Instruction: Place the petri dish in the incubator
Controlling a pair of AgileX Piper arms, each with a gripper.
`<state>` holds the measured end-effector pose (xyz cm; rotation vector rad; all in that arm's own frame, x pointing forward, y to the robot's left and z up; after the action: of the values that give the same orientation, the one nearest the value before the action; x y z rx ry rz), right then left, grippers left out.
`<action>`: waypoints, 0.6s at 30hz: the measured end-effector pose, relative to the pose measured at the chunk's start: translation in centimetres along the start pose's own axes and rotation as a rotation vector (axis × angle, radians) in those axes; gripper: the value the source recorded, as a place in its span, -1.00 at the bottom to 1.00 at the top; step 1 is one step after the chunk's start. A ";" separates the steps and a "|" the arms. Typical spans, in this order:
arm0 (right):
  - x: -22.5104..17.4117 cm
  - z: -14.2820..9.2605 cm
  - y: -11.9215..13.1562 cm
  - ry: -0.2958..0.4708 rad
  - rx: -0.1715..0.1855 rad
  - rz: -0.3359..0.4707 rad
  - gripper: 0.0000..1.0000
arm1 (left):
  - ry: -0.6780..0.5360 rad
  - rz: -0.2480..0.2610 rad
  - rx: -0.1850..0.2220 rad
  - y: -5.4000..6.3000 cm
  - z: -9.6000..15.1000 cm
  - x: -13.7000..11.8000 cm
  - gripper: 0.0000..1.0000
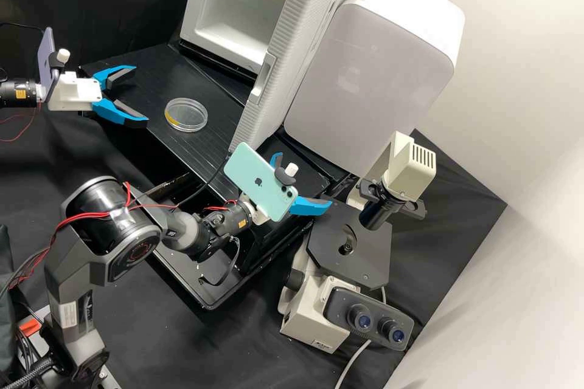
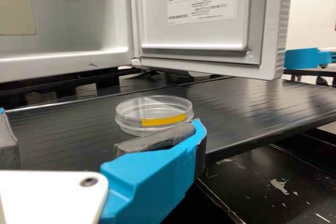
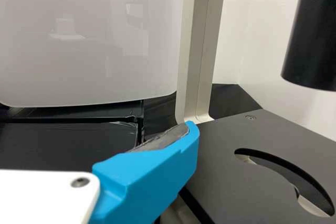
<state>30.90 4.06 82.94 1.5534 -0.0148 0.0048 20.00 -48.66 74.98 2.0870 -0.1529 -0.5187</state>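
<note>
**Petri dish ungrasped before open incubator**

Centre frame, the right gripper [image 1: 295, 185] hangs by the microscope [image 1: 347, 243], fingers apparently spread, empty. At upper left, the left gripper [image 1: 140, 97] gapes, released, beside the petri dish [image 1: 185, 114] on the black shelf [image 1: 152, 73]. Beyond, the incubator [image 1: 243, 6] stands open. A shallow pinch could pop the lid or skid the dish.

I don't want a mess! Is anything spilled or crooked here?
No. The round clear plastic petri dish sits flat and unbroken on the black ribbed shelf, and nothing is spilled. The white box-shaped incubator stands with its door open.
</note>
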 end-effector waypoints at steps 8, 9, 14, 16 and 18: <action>0.0 0.0 0.0 0.000 0.000 0.000 1.00 | -0.004 -0.002 0.014 -0.1 0.1 0.9 1.00; 0.0 0.0 0.0 0.000 0.000 0.000 1.00 | -0.005 -0.001 0.018 0.0 0.1 0.9 1.00; 0.0 0.0 0.0 0.000 0.000 0.000 1.00 | -0.008 0.013 0.012 0.2 0.4 1.2 1.00; 0.0 0.0 0.0 0.000 0.000 0.000 1.00 | -0.013 0.017 0.009 0.3 0.6 1.3 1.00; 0.0 0.0 0.0 0.000 0.000 0.000 1.00 | -0.025 0.020 0.009 0.3 0.9 1.5 1.00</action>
<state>30.90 4.06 82.94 1.5534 -0.0148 0.0048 20.98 -49.94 74.38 2.0865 -0.1910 -0.5335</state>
